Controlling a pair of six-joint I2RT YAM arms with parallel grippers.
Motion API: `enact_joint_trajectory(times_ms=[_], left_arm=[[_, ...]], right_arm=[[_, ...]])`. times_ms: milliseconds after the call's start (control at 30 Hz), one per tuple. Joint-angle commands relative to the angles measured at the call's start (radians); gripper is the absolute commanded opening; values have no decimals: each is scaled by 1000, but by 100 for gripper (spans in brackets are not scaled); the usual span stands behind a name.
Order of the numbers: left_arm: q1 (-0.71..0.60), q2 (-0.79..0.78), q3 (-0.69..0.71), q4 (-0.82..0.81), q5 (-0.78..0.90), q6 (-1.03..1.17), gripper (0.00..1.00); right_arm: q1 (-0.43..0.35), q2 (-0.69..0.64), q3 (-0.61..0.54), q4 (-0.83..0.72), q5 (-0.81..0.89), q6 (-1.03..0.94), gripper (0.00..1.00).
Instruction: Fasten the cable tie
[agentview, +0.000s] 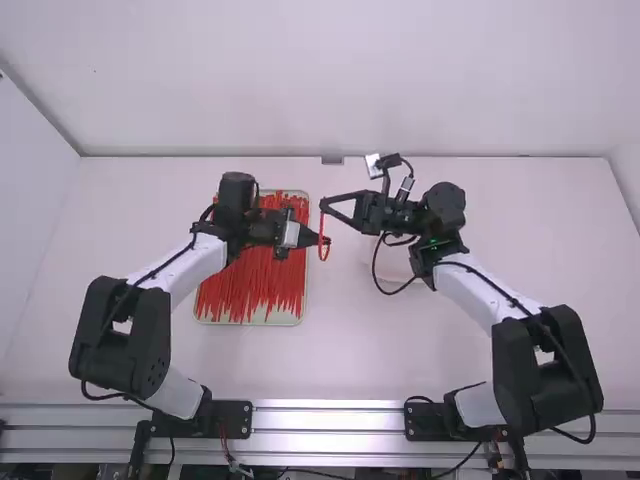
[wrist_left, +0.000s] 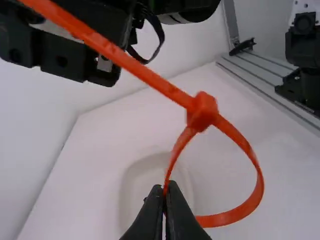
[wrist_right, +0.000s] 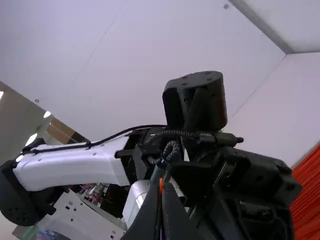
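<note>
A red cable tie (agentview: 323, 243) hangs in the air between the two grippers, just right of the tray. Its strap passes through the square head (wrist_left: 202, 111) and forms a loose loop below it. My left gripper (agentview: 318, 238) is shut on the loop's strap, its fingertips (wrist_left: 164, 189) pinching the strap below the head. Slightly farther back, my right gripper (agentview: 325, 205) is shut on the tie's free tail, of which a sliver (wrist_right: 160, 183) shows between its closed fingers (wrist_right: 161, 195). The tail runs straight and taut from the head to the right gripper.
A flat tray (agentview: 302, 300) left of centre carries a pile of a great many spare red ties (agentview: 245, 285), under the left forearm. The right arm's black cable (agentview: 383, 272) hangs in a loop above the table. An aluminium rail (agentview: 320, 410) runs along the front edge. There is free room at the right and at the front.
</note>
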Motion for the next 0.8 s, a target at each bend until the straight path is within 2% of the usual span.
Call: enact_joint_trajectory(times_ms=[0, 300, 467, 767], left_arm=[[-7, 4, -15, 13, 9, -97, 2], [-6, 4, -15, 0, 11, -108, 2], [-6, 4, -15, 45, 94, -108, 2], [-6, 4, -15, 90, 148, -108, 2]], right_arm=[[-15, -17, 30, 12, 11, 0, 0], [-40, -17, 30, 11, 8, 2, 0], [-41, -17, 30, 11, 8, -1, 0], [-42, -17, 30, 11, 8, -1, 0]])
